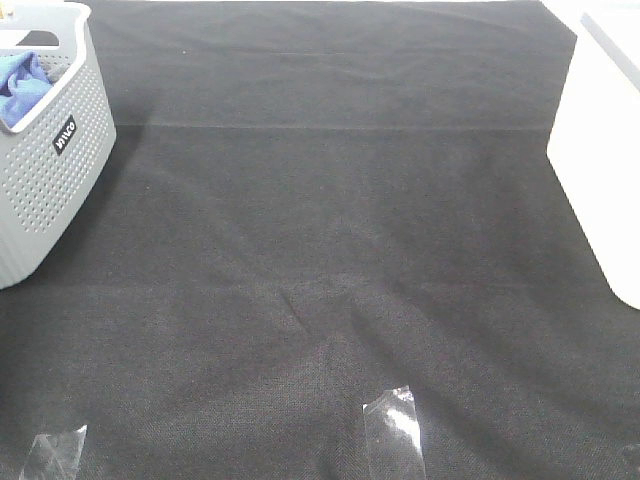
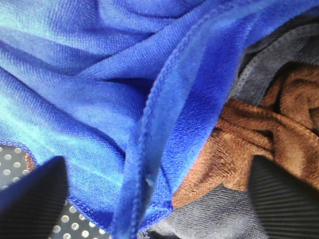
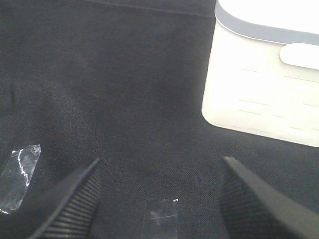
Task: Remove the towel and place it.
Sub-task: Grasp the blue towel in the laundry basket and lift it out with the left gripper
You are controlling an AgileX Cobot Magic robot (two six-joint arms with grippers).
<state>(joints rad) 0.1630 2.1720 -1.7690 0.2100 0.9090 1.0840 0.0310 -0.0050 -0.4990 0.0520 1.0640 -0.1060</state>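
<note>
Towel [image 2: 89, 99]: royal blue, bunched up inside the grey basket [image 1: 55, 190] at the far left corner of the bench [image 1: 330, 250]. From the high camera only a blue fold [image 1: 22, 85] shows above the rim.

Largest to smallest:
- Bench: covered in black cloth, creased toward the near edge.
- White container [image 1: 600, 170]: at the right edge, partly out of frame. No writing visible on it. The right wrist camera shows it [image 3: 259, 94] with a grey rim and a recessed handle.
- Grey basket: perforated walls, with its dotted surface [image 2: 12, 162] peeking out under the towel in the left wrist view.
- Brown cloth [image 2: 249, 144] and grey cloth [image 2: 264, 64]: in the basket, touching the towel, partly under it.
- Clear tape strips on the bench: one near centre front [image 1: 392, 430], one front left [image 1: 55, 452].
- Basket label [image 1: 64, 134]: small black tag with white letters, seen rotated. Can't read it reliably.

Left fingers [image 2: 35, 199]: spread wide, right over the towel. The stitched hem runs down through the gap between them and blue fabric fills most of that gap. The brown and grey cloth sit beside the other finger. Nothing is pinched. Can't tell whether the tips touch the fabric.

Right fingers [image 3: 70, 204]: spread, above bare black cloth with nothing between them. They are well apart from the towel, and the white container is nearby.
</note>
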